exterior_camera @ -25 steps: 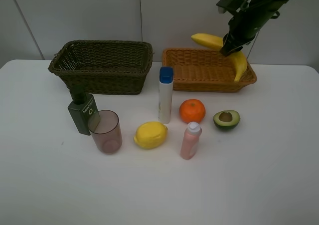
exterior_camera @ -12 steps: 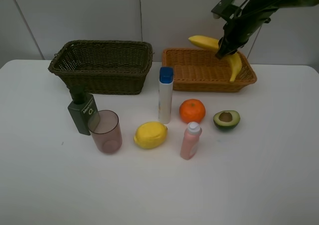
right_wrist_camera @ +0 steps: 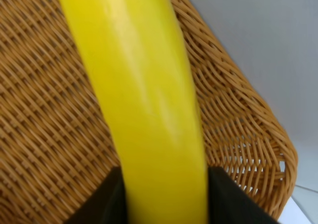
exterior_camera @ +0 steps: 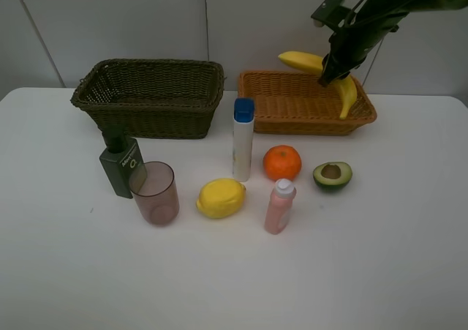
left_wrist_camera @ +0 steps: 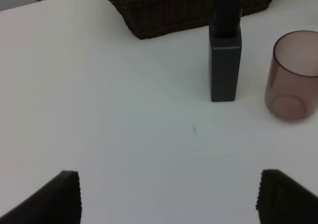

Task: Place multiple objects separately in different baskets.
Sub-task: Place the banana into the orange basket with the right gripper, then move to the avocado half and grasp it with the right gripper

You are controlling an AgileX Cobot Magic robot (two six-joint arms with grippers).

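Only wrist view shows left end effector (left_wrist_camera: pixel 169 189), spread wide

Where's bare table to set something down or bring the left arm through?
Free: the front strip of table in front of tumbler, lemon and pink bottle; the stretch right of the avocado; the corner left of the pump bottle. Crowded: the middle row, pump bottle through avocado.

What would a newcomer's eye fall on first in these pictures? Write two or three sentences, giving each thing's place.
The bright yellow banana, gripped by the right arm's fingers, hangs over the orange-tan basket at the back right of the white table. The dark brown basket sits at the back left. In front of both, the tall white blue-capped bottle rises highest near the middle.
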